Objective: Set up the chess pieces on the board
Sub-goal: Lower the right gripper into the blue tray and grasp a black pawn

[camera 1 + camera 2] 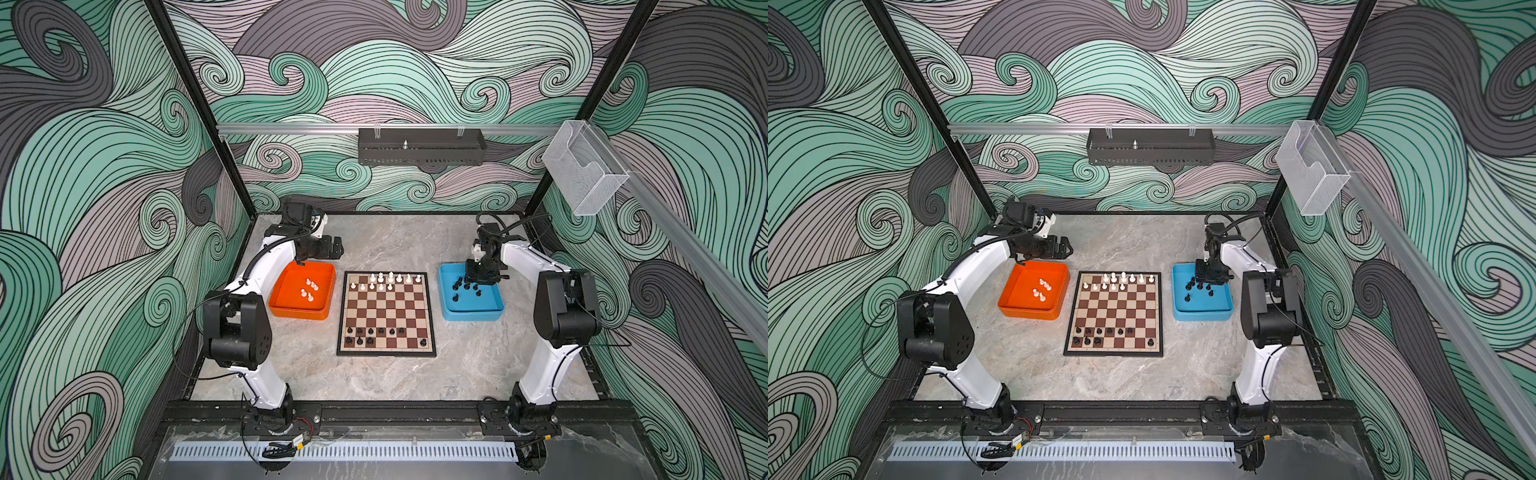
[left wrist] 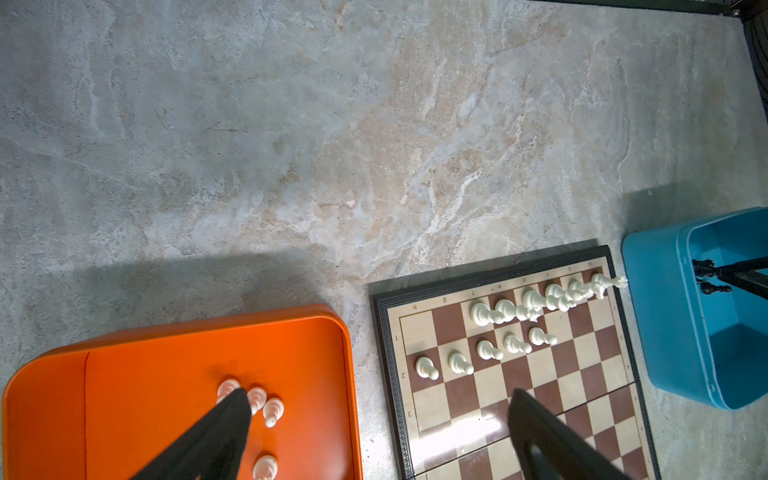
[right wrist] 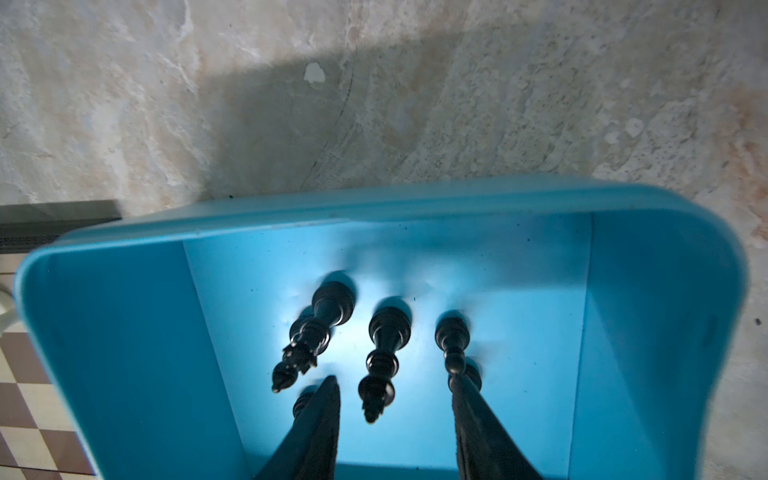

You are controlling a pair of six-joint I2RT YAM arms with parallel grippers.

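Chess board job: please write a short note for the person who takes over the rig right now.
Left gripper: open, empty, raised near the far edge of the orange tray.
Right gripper: partly open and closing, low in the blue tray, jaws either side of a black piece, not closed on it.
Done: white pieces stand on the board, far two rows; black pieces in the near two; both incomplete.
Left: spare white pieces in the orange tray, spare black pieces in the blue tray.

Pretty clearly a robotics lab cell: a marble-look tabletop [image 1: 374,382] is boxed in by swirl-printed panels [image 1: 83,166] on black framing [image 1: 199,104], with a left arm [image 1: 270,266] and a right arm [image 1: 536,266] bolted to the near rail [image 1: 395,409].
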